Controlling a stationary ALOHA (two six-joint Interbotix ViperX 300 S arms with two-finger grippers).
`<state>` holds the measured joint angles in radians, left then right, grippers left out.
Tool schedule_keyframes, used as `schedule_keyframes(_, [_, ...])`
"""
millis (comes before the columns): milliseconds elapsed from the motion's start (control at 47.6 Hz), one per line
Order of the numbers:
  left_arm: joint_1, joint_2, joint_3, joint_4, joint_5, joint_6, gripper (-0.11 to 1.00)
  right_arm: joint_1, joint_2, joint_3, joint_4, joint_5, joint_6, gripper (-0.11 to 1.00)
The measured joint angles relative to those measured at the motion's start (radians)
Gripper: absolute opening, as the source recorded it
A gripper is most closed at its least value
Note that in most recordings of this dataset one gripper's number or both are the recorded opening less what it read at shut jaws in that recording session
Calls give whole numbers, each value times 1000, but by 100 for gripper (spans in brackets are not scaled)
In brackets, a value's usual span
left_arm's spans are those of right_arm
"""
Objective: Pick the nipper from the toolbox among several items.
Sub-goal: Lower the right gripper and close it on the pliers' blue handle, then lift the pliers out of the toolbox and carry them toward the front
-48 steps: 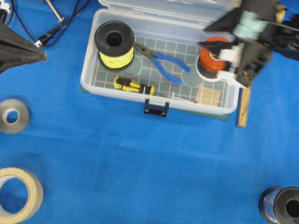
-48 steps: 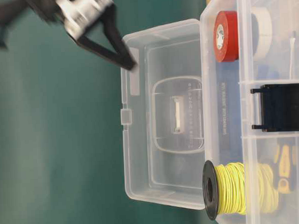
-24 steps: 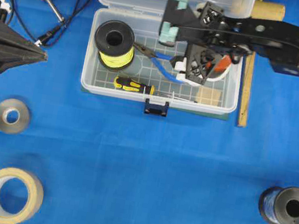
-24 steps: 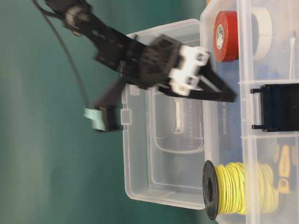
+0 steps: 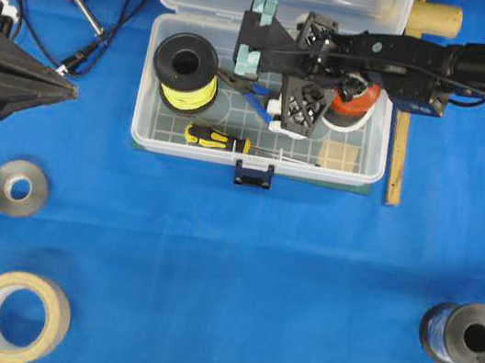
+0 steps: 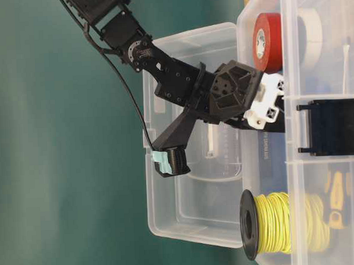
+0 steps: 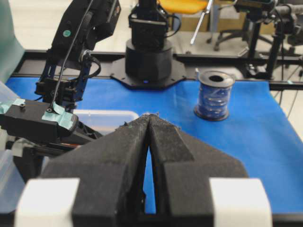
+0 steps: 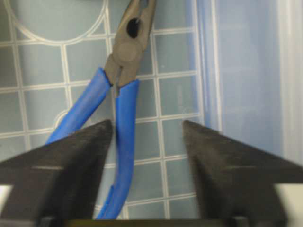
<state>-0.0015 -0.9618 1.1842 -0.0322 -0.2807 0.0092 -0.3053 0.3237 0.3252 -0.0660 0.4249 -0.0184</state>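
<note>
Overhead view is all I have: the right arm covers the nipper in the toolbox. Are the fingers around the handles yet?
Observer: Not yet. The right wrist view shows the right gripper open, with one blue handle of the nipper in the gap and the other passing under the left finger.
Operator: Is it touching the toolbox wall?
Observer: The toolbox wall runs past the other finger; I cannot tell contact.
Operator: And the left arm?
Observer: The left wrist view shows the left gripper shut and empty, above the table.
</note>
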Motion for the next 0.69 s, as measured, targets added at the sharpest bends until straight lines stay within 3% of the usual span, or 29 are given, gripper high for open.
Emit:
schedule_keyframes(84, [0, 0, 2, -2, 0, 0, 0, 3, 2, 0, 0, 11, -28, 18])
schedule_keyframes(126, [0, 0, 2, -2, 0, 0, 0, 3, 2, -3, 0, 17, -31, 13])
schedule_keyframes(421, [0, -2, 2, -2, 0, -2, 0, 2, -26, 0, 2, 37, -34, 13])
schedule_keyframes(694, [0, -2, 2, -2, 5, -2, 0, -8, -213, 6, 3, 60, -23, 13])
